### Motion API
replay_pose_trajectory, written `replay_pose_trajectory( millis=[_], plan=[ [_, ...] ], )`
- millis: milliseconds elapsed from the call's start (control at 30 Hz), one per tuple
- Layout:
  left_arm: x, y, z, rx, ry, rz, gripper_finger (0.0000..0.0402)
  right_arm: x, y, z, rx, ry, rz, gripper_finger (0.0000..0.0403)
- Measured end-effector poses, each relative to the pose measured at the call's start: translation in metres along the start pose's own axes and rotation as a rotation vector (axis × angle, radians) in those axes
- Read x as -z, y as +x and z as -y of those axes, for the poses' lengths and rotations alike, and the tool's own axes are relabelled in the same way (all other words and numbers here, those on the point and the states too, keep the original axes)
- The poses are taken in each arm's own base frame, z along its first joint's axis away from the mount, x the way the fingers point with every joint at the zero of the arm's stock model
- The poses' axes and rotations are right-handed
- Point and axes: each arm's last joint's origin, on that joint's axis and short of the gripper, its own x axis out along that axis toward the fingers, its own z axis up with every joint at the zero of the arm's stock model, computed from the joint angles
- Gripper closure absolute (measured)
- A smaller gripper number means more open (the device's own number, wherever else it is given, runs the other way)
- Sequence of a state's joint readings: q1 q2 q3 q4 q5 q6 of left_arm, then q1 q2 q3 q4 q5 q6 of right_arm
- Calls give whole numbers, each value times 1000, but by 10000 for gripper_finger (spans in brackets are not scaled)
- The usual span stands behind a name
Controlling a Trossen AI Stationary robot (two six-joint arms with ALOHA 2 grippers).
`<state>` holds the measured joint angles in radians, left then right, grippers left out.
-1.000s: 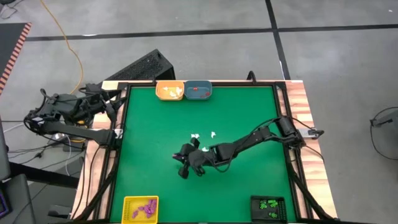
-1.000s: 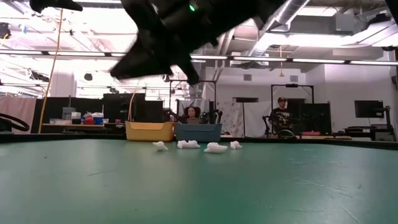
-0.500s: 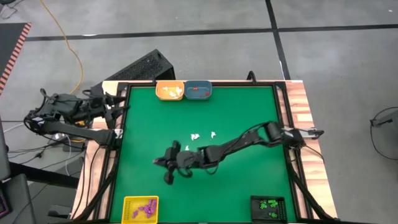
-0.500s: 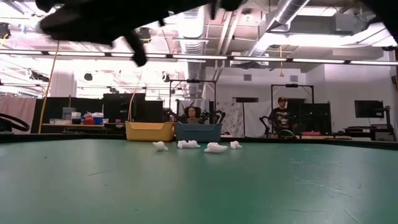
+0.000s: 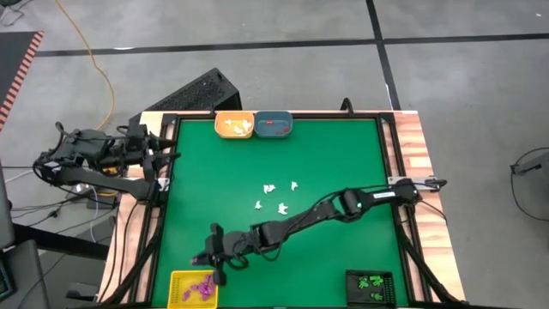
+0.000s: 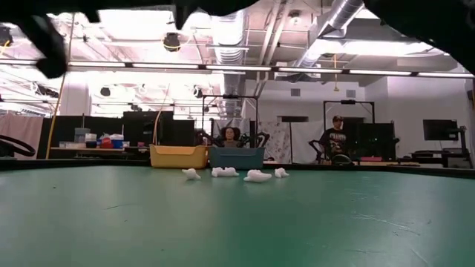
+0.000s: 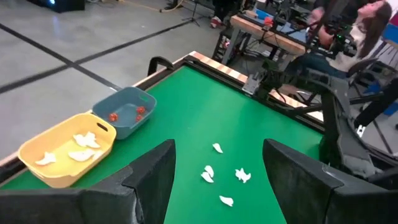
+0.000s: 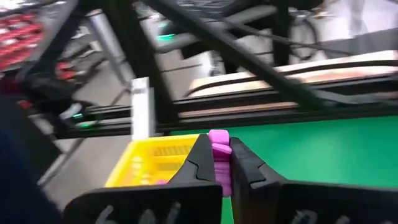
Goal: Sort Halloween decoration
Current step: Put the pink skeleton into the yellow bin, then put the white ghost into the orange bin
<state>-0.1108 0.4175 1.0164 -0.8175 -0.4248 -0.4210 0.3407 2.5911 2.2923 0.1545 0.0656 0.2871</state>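
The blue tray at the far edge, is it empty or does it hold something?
Not empty. The blue tray holds a few small red trinkets, seen from the left wrist and from above; an exact count cannot be told.

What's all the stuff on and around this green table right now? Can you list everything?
Yellow tray: one, near left corner, purple trinkets inside.
Black tray: one, near right corner, green trinkets inside.
Orange tray: one, far edge, white trinkets inside.
Blue tray: one, beside the orange tray, red trinkets inside.
Loose white trinkets: five, mid-table.
Purple trinket: one, pinched in the right gripper.
People: two, in the room behind.
Left gripper: open, off the table's left edge.
Right gripper: shut, by the yellow tray.
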Motion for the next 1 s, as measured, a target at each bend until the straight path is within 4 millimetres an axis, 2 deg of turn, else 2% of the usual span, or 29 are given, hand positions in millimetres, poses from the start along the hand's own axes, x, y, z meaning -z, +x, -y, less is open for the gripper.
replay_pose_trajectory(
  millis=[267, 567, 767, 1000],
  plan=[
    [0, 0, 0, 1, -43, -3, 170, 40, 13, -23, -82, 94, -49, 390],
    [0, 0, 0, -3, -36, -2, 170, 54, 7, -55, -77, 85, -88, 388],
    [0, 0, 0, -3, -34, -2, 170, 53, 8, -48, 26, 129, -74, 362],
    [0, 0, 0, -4, -34, -2, 170, 50, 10, -38, 55, 158, -59, 309]
  ],
)
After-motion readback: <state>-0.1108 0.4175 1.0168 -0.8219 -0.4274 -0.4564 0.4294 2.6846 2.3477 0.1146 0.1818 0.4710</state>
